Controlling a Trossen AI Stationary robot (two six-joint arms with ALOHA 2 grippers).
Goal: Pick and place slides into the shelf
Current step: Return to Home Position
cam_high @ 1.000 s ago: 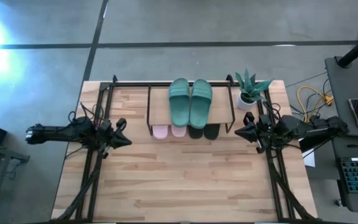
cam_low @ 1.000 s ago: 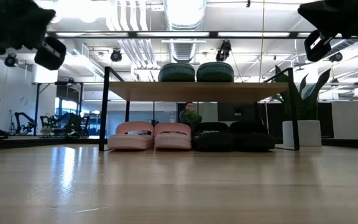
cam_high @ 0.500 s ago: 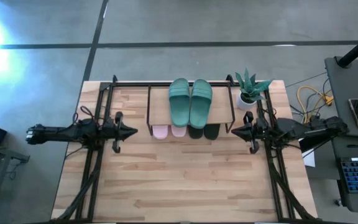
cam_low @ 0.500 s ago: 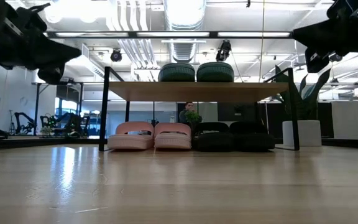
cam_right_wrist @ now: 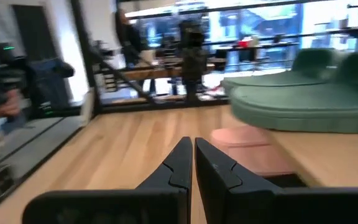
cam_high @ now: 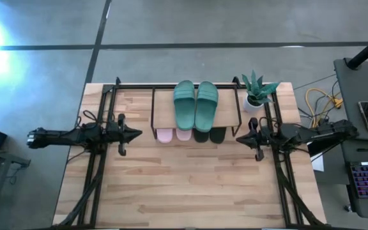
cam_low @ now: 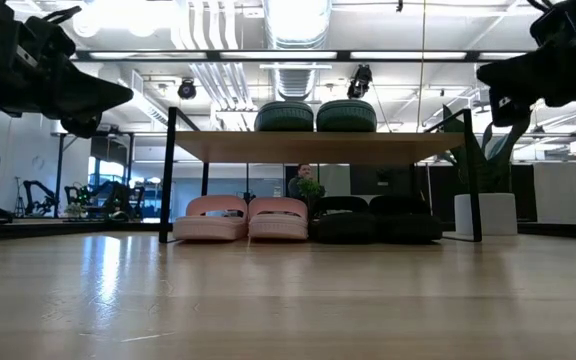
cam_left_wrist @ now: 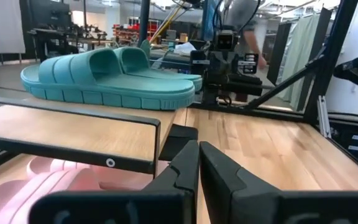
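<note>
Lying now: the dark green slides (cam_high: 195,105) are seen side by side on the top board of the shelf (cam_high: 165,116). The pink slides (cam_high: 174,135) and the black slides (cam_high: 208,135) are tucked beneath it, pink toward 9 o'clock and black toward 3 o'clock, with only their ends showing from above.
Shelf: it is set on the worktop (cam_high: 190,185) toward 12 o'clock, with a potted plant (cam_high: 259,92) just beside it at 3 o'clock.
Left end effector (cam_high: 135,133): it is held above the worktop at 9 o'clock of the shelf, apart from it, clenched with nothing between the fingers.
Right end effector (cam_high: 240,137): it is held at 3 o'clock of the shelf, likewise clenched and empty.
Progress: all three pairs are judged placed; no slide is seen off the shelf.
Handling: the slides are judged light, soft and springy, with a grippy rubber surface; little harm is expected from a squeeze.
Where to take hold: the wide strap, or the sole's side edge near the middle, is judged best, so that the slide is not tipped.
Risk: a neighbouring slide could be nudged if one were drawn out.
</note>
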